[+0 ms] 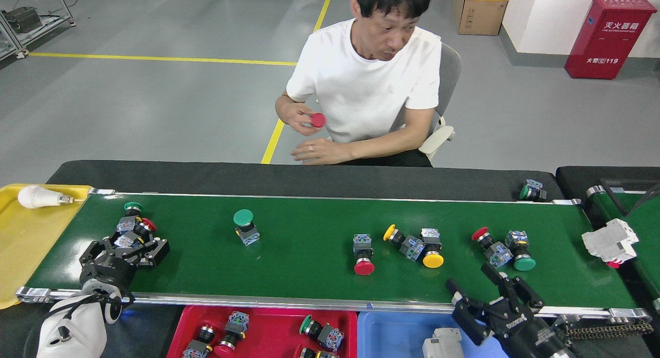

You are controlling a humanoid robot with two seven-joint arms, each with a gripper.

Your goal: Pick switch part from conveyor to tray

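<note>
Switch part (pixel 135 233), at the conveyor's (pixel 309 275) nine o'clock: light, rigid; grip its blocky body. Left fingers (pixel 154 247) spread around it; right fingers (pixel 490 275) spread.

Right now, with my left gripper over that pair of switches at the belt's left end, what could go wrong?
1. The red-capped switch and green-capped switch lie touching, so the left gripper may catch both or knock one aside.
2. They sit near the conveyor end beside the yellow tray; a nudge could send one off.
3. The right gripper hangs open near the other red and green pair and could bump it.
</note>
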